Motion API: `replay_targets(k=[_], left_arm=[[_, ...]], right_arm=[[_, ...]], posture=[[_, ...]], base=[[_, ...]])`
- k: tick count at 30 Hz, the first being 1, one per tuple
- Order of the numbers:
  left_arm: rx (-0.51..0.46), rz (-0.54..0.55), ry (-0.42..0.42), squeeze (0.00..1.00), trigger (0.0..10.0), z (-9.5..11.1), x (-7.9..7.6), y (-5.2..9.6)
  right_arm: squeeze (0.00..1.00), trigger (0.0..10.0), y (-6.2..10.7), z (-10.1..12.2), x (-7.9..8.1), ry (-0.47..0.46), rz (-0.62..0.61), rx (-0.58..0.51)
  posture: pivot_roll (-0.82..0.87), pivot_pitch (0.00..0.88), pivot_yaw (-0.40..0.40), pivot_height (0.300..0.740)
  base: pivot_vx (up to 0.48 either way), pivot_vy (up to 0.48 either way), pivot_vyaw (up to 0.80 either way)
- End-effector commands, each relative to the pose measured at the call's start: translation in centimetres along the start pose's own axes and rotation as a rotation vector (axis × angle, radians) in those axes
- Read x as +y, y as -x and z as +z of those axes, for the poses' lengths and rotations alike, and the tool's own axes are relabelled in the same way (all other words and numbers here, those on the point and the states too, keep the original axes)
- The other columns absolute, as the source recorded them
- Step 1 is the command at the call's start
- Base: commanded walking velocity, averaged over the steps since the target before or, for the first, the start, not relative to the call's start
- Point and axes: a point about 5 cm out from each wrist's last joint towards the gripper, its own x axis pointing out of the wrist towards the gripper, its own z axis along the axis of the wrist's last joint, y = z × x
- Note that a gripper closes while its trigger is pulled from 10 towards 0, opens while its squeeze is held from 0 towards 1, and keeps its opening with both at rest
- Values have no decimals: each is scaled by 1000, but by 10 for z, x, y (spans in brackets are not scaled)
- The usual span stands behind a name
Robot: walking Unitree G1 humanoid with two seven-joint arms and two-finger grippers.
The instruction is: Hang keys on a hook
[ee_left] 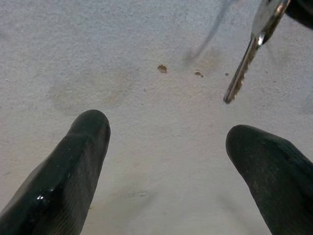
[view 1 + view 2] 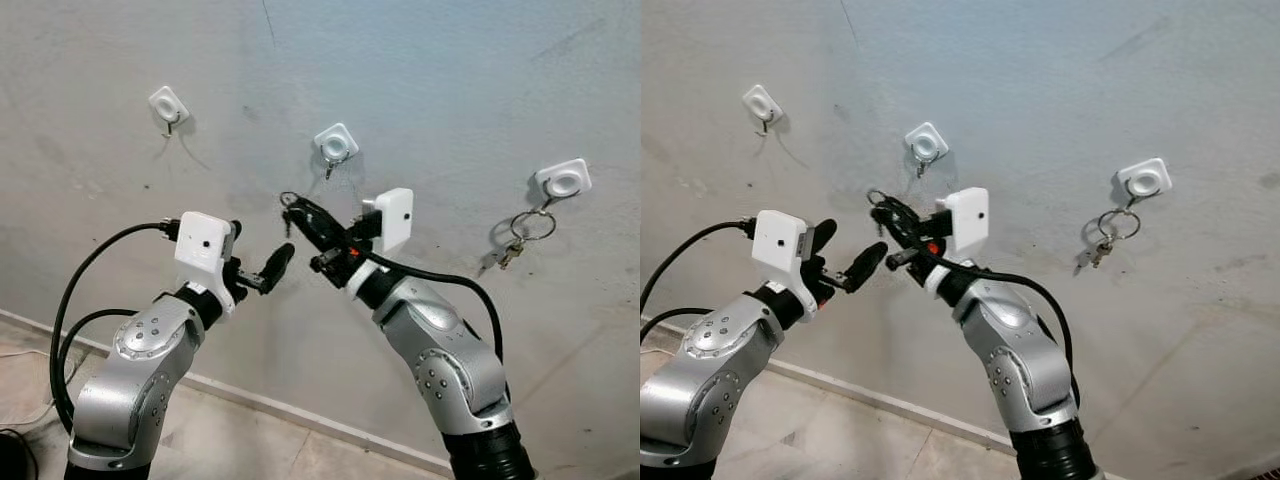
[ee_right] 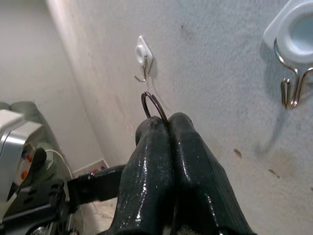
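Grey wall (image 2: pixel 450 90) ahead — right hand (image 2: pixel 296 213) raised, pinching key ring (image 3: pixel 153 105).

The keys (image 2: pixel 288 213) hang from a thin dark metal key ring (image 3: pixel 153 106), pinched between the closed black fingers of the right hand (image 2: pixel 296 212), with the ring's loop poking out past the fingertips. One silvery key blade dangles downward, close to the grey wall. The middle hook (image 2: pixel 335 147), a white square pad with a small metal hook below, sits on the wall at about 1 o'clock from the keys, a little apart, and carries nothing.
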Motion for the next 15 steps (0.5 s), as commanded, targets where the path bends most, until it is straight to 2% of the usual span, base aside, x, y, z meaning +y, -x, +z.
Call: replay_targets(k=[1,15], left_arm=[[-1,-23,-1,0,10000,2,-3,-2],[-14,-34,-3,0,10000,7,-5,-3]], right_arm=[[0,10000,-3,11,-1,2,-12,-43],[0,10000,-12,11,-13,-12,-151,-63]], posture=[[231,0,-12,740],[237,0,-16,740]], base=[[0,0,0],[0,0,0]])
